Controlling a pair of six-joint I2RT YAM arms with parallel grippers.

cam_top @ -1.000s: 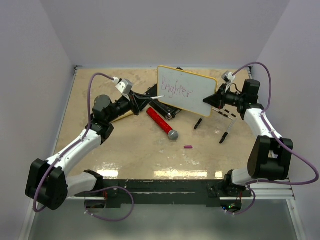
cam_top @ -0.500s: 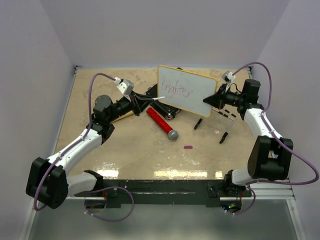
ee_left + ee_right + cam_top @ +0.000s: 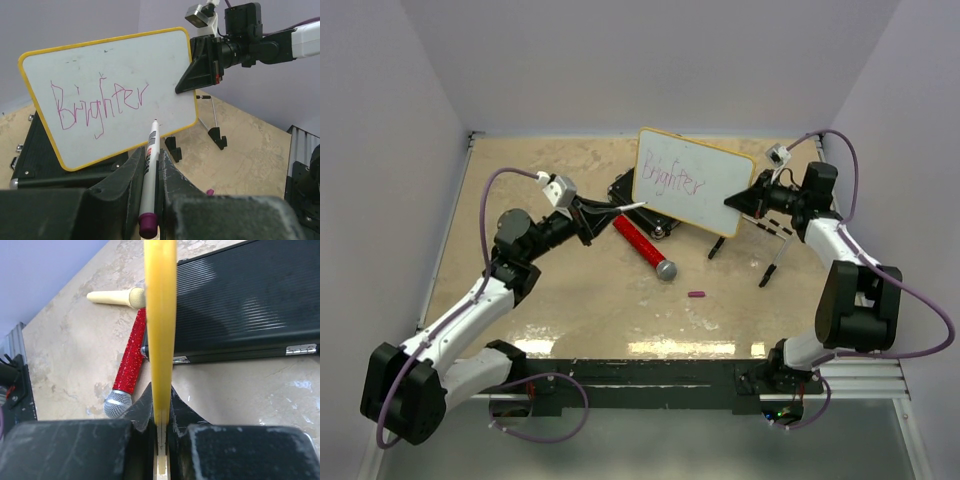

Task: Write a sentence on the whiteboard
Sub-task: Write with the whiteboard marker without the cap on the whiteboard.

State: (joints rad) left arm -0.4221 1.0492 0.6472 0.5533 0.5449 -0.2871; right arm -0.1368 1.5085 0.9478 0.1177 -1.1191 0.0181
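Observation:
The whiteboard (image 3: 705, 190) is held upright above the table by its right edge, with my right gripper (image 3: 747, 200) shut on its yellow rim (image 3: 160, 315). On its white face (image 3: 115, 65) stands the sentence (image 3: 674, 184), one purple word, "Brighter" (image 3: 97, 102). My left gripper (image 3: 584, 214) is shut on a white marker (image 3: 151, 145) with a purple end. The marker's tip (image 3: 644, 204) points at the board's lower left part. I cannot tell whether the tip touches the board. In the right wrist view my right gripper (image 3: 161, 390) pinches the rim edge-on.
A black case (image 3: 623, 190) lies behind and under the board. A red glitter microphone (image 3: 645, 245) lies in front of it and a cream microphone (image 3: 115, 297) beyond. Black clip feet (image 3: 717, 247) with thin rods and a small purple cap (image 3: 696, 295) lie on the table.
My left arm has drawn back slightly, taking the marker tip with it. The board and right arm have barely shifted.

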